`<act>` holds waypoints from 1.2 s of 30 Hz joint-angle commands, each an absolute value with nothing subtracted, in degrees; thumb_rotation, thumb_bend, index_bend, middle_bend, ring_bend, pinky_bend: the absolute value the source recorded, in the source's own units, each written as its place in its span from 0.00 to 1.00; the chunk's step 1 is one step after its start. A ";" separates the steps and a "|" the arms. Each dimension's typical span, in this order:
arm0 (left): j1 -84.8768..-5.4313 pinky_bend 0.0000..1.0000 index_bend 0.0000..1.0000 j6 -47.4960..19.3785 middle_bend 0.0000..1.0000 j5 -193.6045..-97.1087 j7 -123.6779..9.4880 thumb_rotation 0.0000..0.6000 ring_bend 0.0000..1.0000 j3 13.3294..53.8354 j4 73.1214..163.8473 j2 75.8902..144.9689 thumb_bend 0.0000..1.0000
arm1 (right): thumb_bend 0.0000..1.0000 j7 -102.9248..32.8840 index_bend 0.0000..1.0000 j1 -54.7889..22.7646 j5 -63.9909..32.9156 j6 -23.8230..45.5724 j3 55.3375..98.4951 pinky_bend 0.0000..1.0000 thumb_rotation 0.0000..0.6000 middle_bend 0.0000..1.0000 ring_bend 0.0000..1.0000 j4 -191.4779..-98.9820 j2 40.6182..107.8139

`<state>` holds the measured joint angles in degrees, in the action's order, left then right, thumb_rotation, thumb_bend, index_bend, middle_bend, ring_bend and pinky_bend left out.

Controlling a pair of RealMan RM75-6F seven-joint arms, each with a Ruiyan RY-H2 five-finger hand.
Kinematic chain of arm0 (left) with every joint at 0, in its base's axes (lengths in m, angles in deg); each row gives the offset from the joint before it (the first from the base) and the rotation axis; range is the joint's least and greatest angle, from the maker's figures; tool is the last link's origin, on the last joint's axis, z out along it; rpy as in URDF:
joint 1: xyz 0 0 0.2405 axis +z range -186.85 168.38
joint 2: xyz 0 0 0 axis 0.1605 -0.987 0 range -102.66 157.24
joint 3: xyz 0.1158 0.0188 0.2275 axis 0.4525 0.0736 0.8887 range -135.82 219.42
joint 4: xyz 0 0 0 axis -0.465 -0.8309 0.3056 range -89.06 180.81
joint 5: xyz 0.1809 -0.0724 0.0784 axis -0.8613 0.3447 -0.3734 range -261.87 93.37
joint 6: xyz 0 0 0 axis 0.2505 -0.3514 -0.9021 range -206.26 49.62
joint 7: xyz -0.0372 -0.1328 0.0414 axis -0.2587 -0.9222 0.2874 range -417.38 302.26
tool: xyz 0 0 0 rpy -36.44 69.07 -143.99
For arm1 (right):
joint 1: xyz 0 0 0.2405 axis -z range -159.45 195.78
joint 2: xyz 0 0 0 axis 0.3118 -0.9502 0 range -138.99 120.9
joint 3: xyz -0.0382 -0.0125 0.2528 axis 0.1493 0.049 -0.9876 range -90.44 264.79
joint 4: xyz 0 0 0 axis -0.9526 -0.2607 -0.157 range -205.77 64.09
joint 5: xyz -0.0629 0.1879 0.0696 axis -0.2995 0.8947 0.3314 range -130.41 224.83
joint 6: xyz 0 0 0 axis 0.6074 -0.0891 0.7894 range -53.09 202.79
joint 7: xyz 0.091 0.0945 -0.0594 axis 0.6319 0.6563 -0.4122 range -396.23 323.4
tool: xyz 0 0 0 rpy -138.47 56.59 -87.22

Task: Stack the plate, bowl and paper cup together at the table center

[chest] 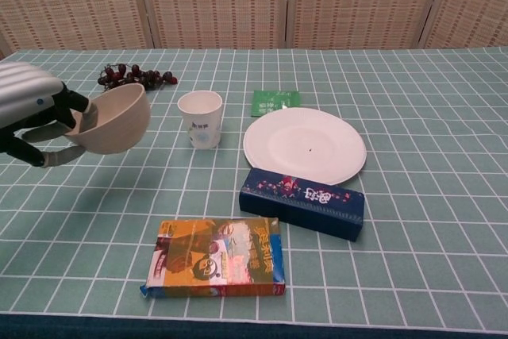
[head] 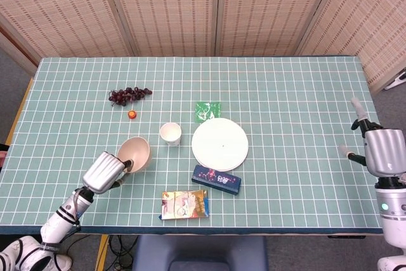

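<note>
In the chest view the left hand [chest: 36, 113] is cut off by the picture's left edge, and the bowl [chest: 113, 119] it holds covers the small orange thing beside the grapes [chest: 136, 77]. The right hand [head: 380, 150] shows only in the head view, its fingers plainly visible and spread apart.

Left robot hand [head: 106, 172] raised, gripping

Beige bowl [chest: 115, 119], white plate [chest: 305, 144], green white-gridded table [chest: 421, 196], dark blue box [chest: 302, 202]

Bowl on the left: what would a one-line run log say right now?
left hand: holds bowl lifted, tilted | right hand: idle, empty | plate, paper cup: on table
</note>
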<state>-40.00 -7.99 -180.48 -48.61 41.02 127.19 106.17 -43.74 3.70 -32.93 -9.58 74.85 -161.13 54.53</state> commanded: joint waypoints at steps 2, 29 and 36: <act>-42.89 1.00 0.58 -10.08 0.91 -182.36 -47.41 1.00 0.90 40.44 131.68 105.55 0.39 | 0.00 -43.69 0.04 3.88 -32.41 -10.20 74.15 0.89 1.00 0.48 0.61 -161.50 53.95; -56.69 1.00 0.57 -25.72 0.91 -169.19 -28.25 1.00 0.90 30.58 138.04 115.50 0.39 | 0.00 -43.65 0.04 4.20 -31.05 -10.91 72.38 0.89 1.00 0.48 0.61 -163.68 50.95; -59.47 1.00 0.56 -27.53 0.91 -163.64 -21.79 1.00 0.90 29.32 136.19 119.29 0.39 | 0.00 -43.41 0.04 4.34 -31.01 -10.92 72.47 0.89 1.00 0.48 0.61 -163.69 50.84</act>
